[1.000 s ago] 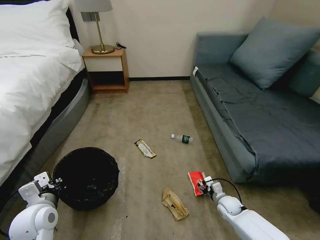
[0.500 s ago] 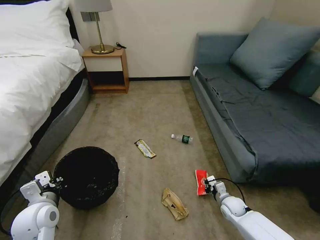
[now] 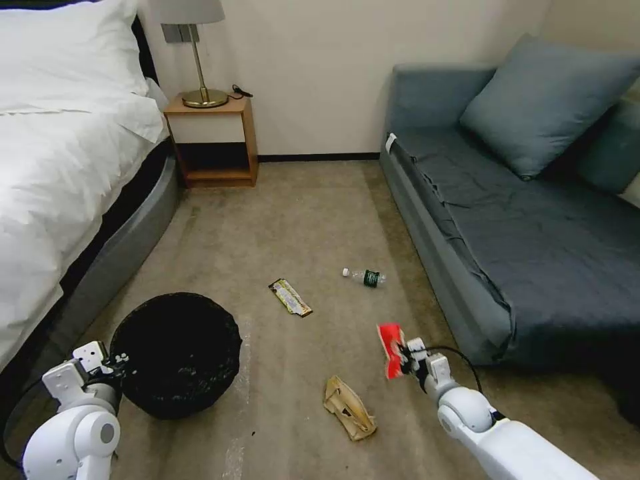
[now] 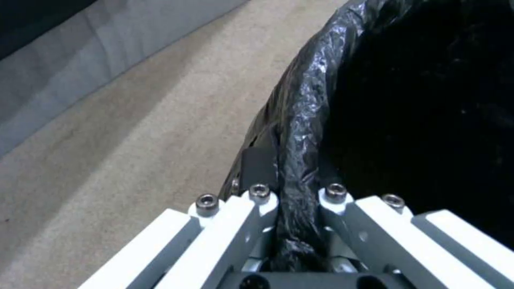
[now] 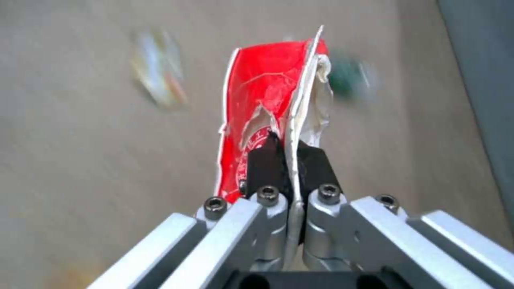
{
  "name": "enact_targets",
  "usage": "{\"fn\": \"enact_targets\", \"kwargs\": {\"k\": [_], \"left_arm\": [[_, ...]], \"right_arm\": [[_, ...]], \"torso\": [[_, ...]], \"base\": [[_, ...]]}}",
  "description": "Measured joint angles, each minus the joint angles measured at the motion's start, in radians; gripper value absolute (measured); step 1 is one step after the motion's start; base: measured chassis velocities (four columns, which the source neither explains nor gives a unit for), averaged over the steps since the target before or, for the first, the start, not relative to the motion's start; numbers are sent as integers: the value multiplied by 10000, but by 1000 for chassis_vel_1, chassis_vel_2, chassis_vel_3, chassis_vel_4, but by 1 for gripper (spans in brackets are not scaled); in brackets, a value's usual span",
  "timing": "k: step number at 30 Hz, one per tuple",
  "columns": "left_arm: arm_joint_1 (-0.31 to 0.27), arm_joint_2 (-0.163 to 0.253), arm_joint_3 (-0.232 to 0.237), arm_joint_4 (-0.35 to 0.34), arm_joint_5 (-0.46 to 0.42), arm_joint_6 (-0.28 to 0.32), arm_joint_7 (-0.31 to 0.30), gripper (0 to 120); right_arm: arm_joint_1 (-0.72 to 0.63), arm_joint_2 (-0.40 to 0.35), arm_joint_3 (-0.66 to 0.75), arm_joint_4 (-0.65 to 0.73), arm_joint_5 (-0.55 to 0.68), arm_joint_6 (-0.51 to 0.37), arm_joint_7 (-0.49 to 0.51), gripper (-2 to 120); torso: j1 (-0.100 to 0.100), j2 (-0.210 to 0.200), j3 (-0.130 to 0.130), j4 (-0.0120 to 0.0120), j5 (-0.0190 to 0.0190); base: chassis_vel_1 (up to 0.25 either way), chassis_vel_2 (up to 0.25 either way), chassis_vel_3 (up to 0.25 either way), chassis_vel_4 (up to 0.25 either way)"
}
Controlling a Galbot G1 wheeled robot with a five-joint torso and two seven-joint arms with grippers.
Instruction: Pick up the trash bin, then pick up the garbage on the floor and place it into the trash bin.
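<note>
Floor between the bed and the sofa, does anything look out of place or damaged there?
Yes, litter lies loose on the carpet: a crumpled tan paper bag, a flat brown-yellow wrapper and a small clear bottle on its side. The red wrapper, torn and crumpled, is pinched in the right tool. The left tool grips the trash bin rim.

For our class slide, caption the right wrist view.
Right end effector pinches the crumpled red wrapper above the carpet.
</note>
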Motion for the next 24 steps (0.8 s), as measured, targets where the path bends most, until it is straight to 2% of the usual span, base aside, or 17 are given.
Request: {"fn": "enact_targets", "kwargs": {"k": [1,4,6,9,10,12,15,16,21,24], "left_arm": [[0,0,0,0,0,0,0,3],[40,-27,168,-101,46,35,3,3],[41,-37,186,-110,58,39,3,3],[51,-138,324,-186,195,76,3,3],[72,-149,345,-207,225,81,3,3],[82,-153,354,-214,235,84,2,3],[117,-201,366,-262,269,109,-1,3],[117,-201,366,-262,269,109,-1,3],[191,-278,365,-341,305,118,-7,3],[204,-299,356,-351,312,119,-11,3]], "right_arm": [[0,0,0,0,0,0,0,0],[871,-180,-746,1917,1138,-122,648,0],[1062,-175,-925,2150,1322,-160,774,0],[2985,324,-2905,3225,2218,-299,2008,0],[3416,548,-3532,3283,2374,-337,2338,0],[3667,685,-3902,3293,2472,-353,2514,0],[4773,1566,-5735,2916,2832,-393,3242,0],[4773,1566,-5735,2916,2832,-393,3242,0],[5957,3238,-7716,1853,3035,-304,3781,0],[6268,3685,-8179,1458,3041,-274,3859,0]], "torso": [[0,0,0,0,0],[0,1,-1,5,-5],[0,0,-1,5,-4],[0,0,-1,5,-6],[0,0,-1,6,-3],[1,0,-1,6,1],[1,0,0,5,-3],[1,0,0,5,-3],[0,0,-1,8,-3],[0,0,0,7,-2]], "base": [[0,0,0,0],[0,0,0,0],[0,0,0,0],[0,0,0,0],[0,0,0,0],[0,0,0,0],[0,0,0,0],[0,0,0,0],[0,0,0,0],[0,0,0,0]]}}
